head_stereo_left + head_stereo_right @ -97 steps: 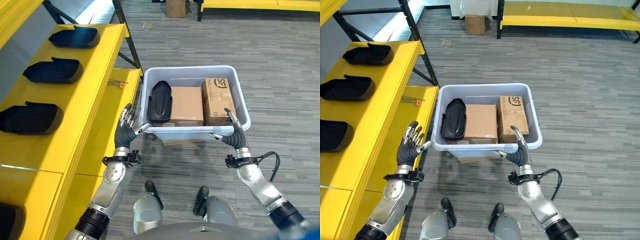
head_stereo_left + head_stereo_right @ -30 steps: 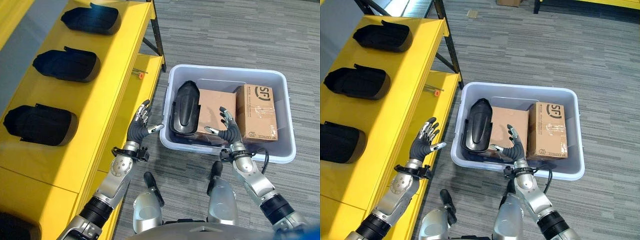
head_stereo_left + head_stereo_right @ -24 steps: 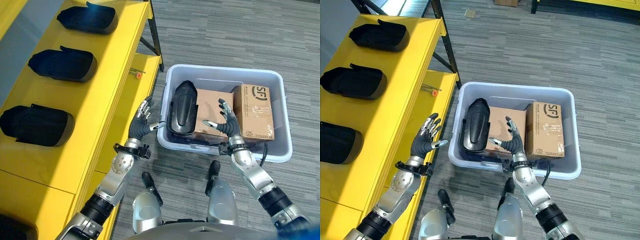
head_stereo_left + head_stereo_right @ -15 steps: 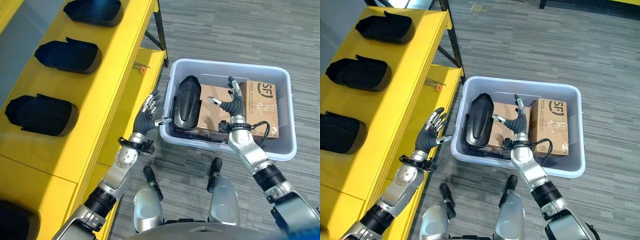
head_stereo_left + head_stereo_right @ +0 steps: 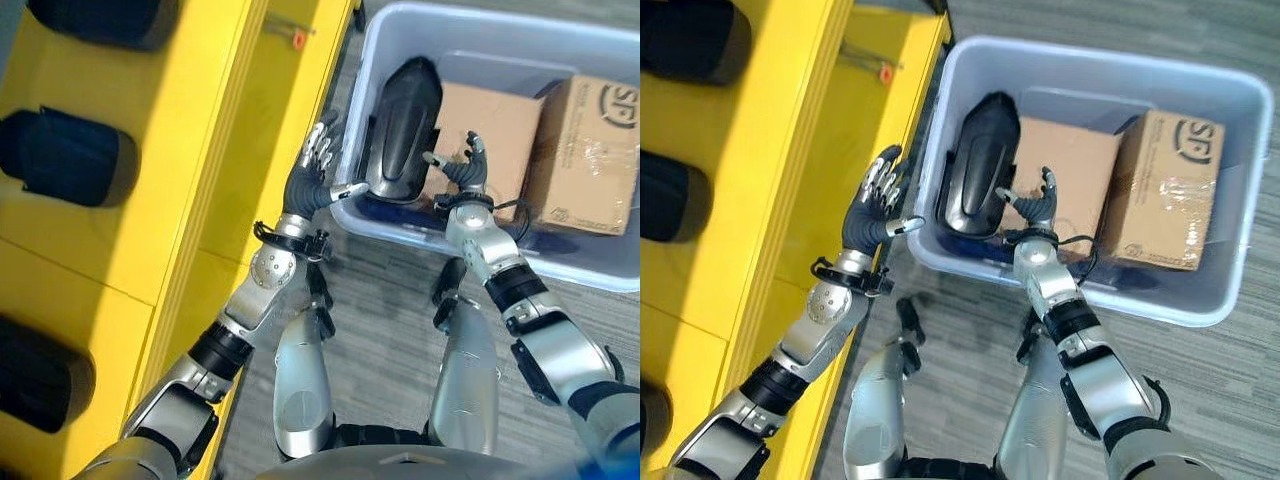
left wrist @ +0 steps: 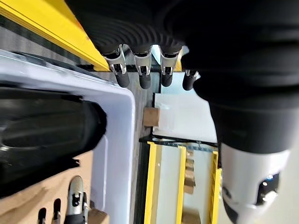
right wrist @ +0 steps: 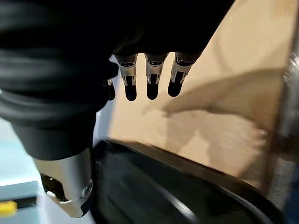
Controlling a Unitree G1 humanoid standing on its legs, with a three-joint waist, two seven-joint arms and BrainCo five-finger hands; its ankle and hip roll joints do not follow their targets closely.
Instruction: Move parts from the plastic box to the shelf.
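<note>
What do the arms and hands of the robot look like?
Both arms are silver-grey metal with dark bands at the joints. The left hand and right hand have silver fingers with dark tips, and a dark ribbed cover over the back and wrist.

The far rim of the plastic box (image 5: 480, 30) is cut off by the picture's edge. The black parts on the shelf (image 5: 190, 130) are cropped. Contact between the right robot hand (image 5: 462, 172) and the black part (image 5: 405, 130) cannot be determined.

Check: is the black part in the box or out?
In. The black part lies inside the plastic box beside the cardboard cartons; both open hands flank it.
</note>
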